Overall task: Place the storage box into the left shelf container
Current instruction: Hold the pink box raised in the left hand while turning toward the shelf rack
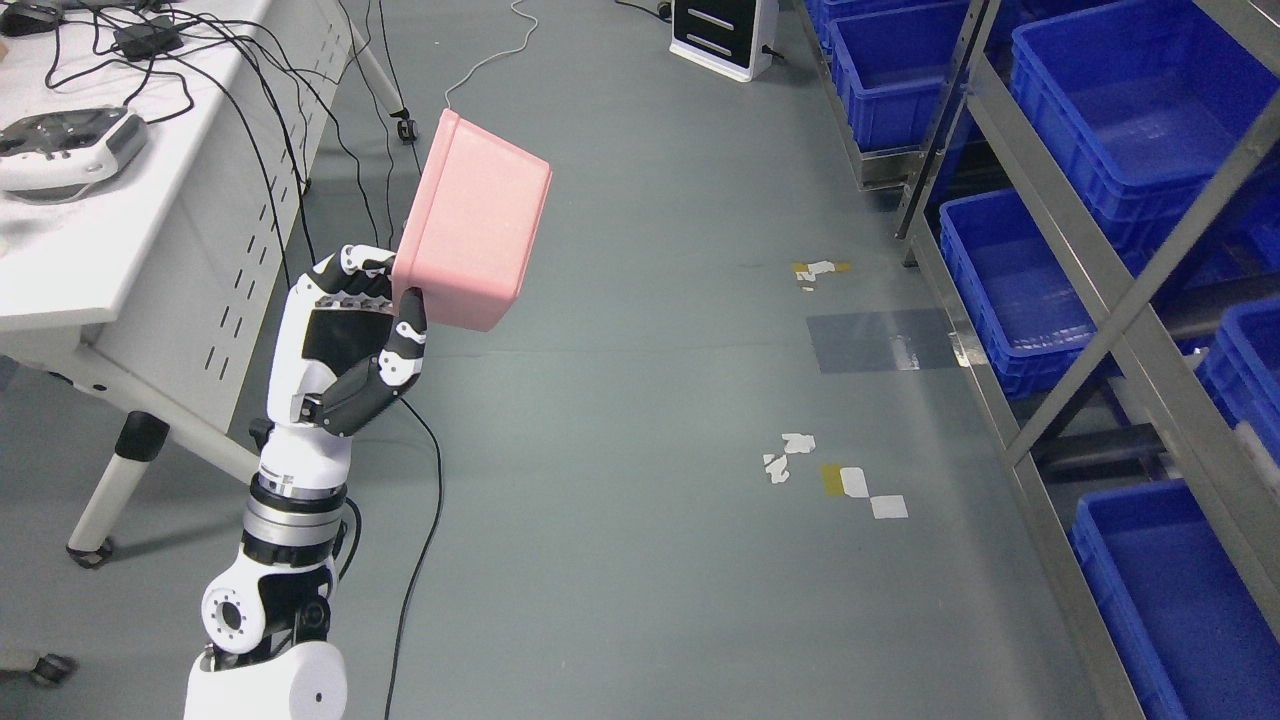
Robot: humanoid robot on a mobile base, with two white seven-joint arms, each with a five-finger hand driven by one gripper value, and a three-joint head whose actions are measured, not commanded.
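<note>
Listing contents, largest to smallest.

Floor [640, 480]: grey, bare across the middle; separates bench from racking, likely kept open as a travel lane for the mobile base.

Shelf rack [1090, 340]: metal frame along the right edge, tilted uprights and rails; holds blue bins in rows, open tops facing up so items can drop in from above.

Blue bins [1010, 290]: several visible, all apparently empty; which 1 counts as the left shelf container cannot be told from this view.

White table [150, 230]: upper left, on a castor leg; carries black cables [250, 110] that trail to the floor, and a white handheld controller [70, 150], parked within an operator's reach.

Pink storage box [478, 225]: the task's item; held in the air over the floor, near the table, well apart from the rack. Tilted with base and side toward the camera, opening turned away, consistent with a carry posture gripped by the lower edge.

Left hand [355, 335]: raised on a white and black forearm entering from the lower left; fingers [410, 330] curled, clamped on the box's lower corner, thumb against the near face. Pinch at 1 corner judged prone to slip or swing.

Right hand: not visible.

Floor tape scraps [840, 480]: white and yellow, probably position marks.

Progress judged early: box lifted, transfer toward the rack not yet made.
</note>
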